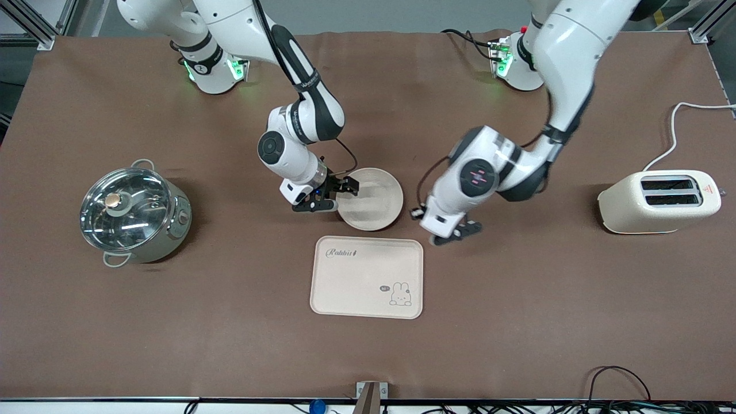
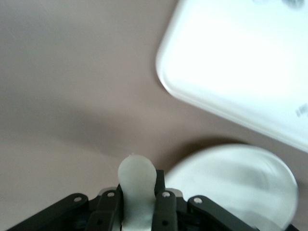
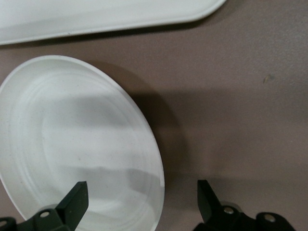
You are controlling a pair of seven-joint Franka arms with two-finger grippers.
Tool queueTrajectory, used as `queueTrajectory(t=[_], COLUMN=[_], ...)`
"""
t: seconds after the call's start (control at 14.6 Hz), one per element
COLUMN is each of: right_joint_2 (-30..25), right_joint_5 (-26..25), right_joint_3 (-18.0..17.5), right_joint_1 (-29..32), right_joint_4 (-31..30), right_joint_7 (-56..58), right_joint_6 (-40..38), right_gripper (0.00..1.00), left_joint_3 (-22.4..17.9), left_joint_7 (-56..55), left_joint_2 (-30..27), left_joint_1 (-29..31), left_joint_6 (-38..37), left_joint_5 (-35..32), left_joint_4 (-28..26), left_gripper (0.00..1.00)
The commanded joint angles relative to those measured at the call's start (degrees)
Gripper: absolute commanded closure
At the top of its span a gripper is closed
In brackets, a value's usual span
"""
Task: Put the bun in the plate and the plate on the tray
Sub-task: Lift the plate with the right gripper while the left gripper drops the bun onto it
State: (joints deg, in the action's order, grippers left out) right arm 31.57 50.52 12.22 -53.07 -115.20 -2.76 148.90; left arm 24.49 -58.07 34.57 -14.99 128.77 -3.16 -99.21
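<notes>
Front view: left hand (image 1: 457, 233) carries bun, over bench between plate (image 1: 370, 199) and tray's (image 1: 367, 277) corner at its 2 o'clock. Risk, judged: release short of rim, bun rolls off.

Left wrist view: fingers (image 2: 166, 204) clamp bun (image 2: 136, 185); plate (image 2: 236, 185) just beside.

Right wrist view: right hand (image 3: 139, 202) spread wide, astride plate rim (image 3: 154, 159). Risk: pinch slips, plate tips.
</notes>
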Motion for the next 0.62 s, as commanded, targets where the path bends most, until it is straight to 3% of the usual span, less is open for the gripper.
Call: queueTrajectory(t=[0.0, 0.27, 0.41, 0.48, 0.55], right_joint_2=[-1.2, -1.2, -1.2, -1.2, -1.2], right_joint_5=[1.5, 1.5, 1.5, 1.5, 1.5], right_joint_3=[-0.4, -0.4, -0.4, -0.4, -0.4], right_joint_1=[0.9, 0.9, 1.0, 1.0, 1.0], right_joint_4=[-0.7, -0.8, -0.8, -0.8, -0.7], right_joint_7=[1.3, 1.4, 1.4, 1.7, 1.5], right_joint_6=[-0.5, -0.6, -0.6, -0.5, -0.5], right_gripper=[0.01, 0.01, 0.04, 0.57, 0.93], left_joint_3=[-0.5, -2.2, -3.8, -3.8, -3.9], left_joint_7=[-6.6, -12.2, -12.2, -12.2, -12.2], left_joint_2=[4.5, 8.9, 8.7, 8.6, 8.3], left_joint_1=[-5.2, -11.0, -11.8, -11.6, -11.4], left_joint_6=[1.0, 7.6, 7.6, 7.3, 7.2], left_joint_5=[-0.1, -0.2, -0.3, -0.3, -0.3], left_joint_4=[4.1, 5.4, 5.3, 5.3, 5.3], left_gripper=[0.74, 0.59, 0.42, 0.29, 0.04])
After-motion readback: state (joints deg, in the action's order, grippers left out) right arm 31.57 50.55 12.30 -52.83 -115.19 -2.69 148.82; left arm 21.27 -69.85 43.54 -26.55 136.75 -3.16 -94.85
